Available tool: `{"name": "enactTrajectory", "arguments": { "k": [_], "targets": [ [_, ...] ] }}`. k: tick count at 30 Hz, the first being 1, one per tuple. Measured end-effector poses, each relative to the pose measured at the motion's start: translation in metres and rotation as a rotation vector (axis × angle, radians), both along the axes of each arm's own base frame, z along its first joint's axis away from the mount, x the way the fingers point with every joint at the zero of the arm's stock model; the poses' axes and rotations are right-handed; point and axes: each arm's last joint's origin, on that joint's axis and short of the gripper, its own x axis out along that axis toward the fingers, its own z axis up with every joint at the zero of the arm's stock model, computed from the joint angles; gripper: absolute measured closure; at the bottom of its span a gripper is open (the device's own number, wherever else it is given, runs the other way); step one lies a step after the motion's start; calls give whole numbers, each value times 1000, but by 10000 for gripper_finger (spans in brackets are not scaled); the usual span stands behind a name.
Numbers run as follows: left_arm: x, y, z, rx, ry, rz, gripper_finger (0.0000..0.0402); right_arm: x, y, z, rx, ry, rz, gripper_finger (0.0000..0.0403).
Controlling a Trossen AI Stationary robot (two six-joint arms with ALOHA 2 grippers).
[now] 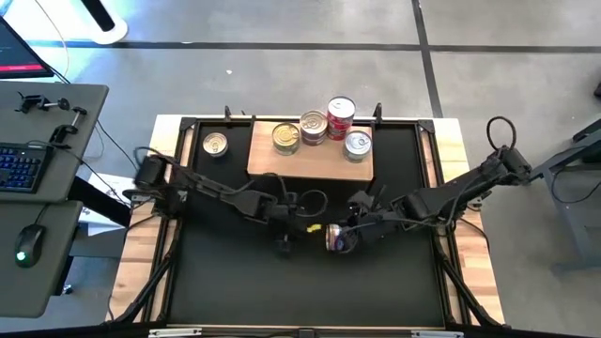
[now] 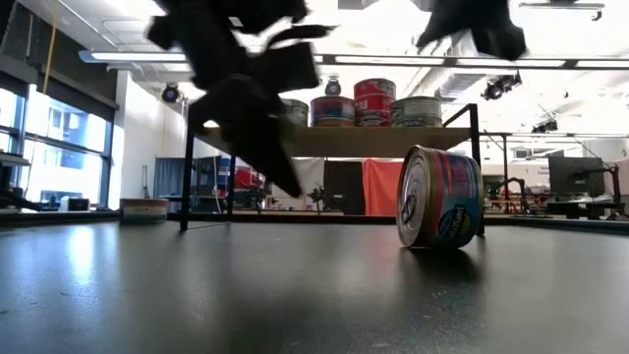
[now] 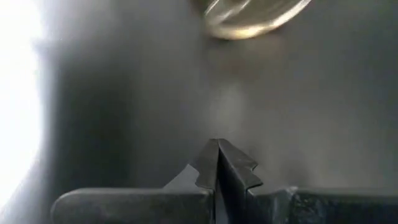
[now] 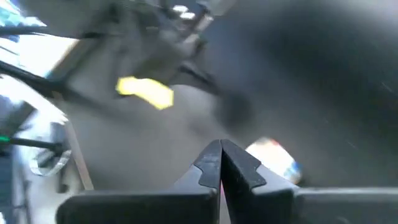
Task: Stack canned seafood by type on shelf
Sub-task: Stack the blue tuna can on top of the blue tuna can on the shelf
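A tin with a blue and pink label lies on its side on the black mat; in the low view the tin rests on its curved wall. My right gripper hangs shut above it, clear of it. My left gripper is shut too, just left of the tin, with its tip above the mat. The wooden shelf carries several tins: a gold-lidded one, a red stack, a single tin beside it and a silver one. One more tin stands on the mat left of the shelf.
The shelf's thin black legs stand on the mat at the far side. Both arms meet over the mat's middle, and a yellow tag shows between them. A desk with a keyboard and a mouse stands left of the table.
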Motion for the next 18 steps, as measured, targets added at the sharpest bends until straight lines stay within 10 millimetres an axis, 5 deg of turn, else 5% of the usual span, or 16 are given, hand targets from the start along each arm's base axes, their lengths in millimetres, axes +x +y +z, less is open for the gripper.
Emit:
{"name": "enactTrajectory", "arguments": {
  "k": [11, 18],
  "targets": [
    [-97, 16, 11, -178, -207, 223, 401, 55, 11, 57, -52, -80, 300, 387],
    [-120, 17, 13, -237, -240, 267, 401, 82, -9, 42, -62, 316, 309, 255]
  ]
}}
